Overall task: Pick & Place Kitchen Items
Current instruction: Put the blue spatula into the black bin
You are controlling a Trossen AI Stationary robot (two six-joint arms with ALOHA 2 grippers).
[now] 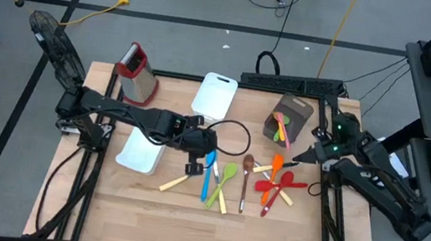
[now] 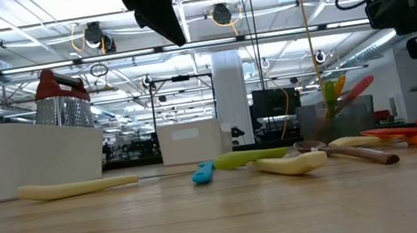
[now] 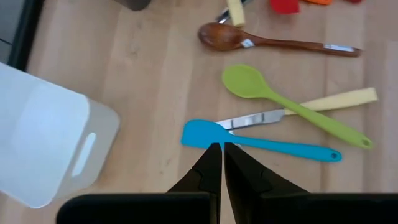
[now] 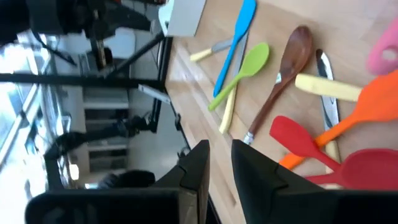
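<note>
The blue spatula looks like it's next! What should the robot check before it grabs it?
1. Left gripper over the blue spatula: ok, at its blade.
2. Fingers open for a grab: not ok, shut.
3. Spatula free of neighbours: not ok, the cream-handled knife lies against it.
4. Green spoon apart from it: ok.
5. Right gripper away: ok, by the red and orange utensils.

Two dark jointed arms, black looping cables, green indicator lights on right arm, tapered black fingers

Bright even overhead light, soft faint shadows, ceiling lamp glare at table level, blurred near tabletop
</note>
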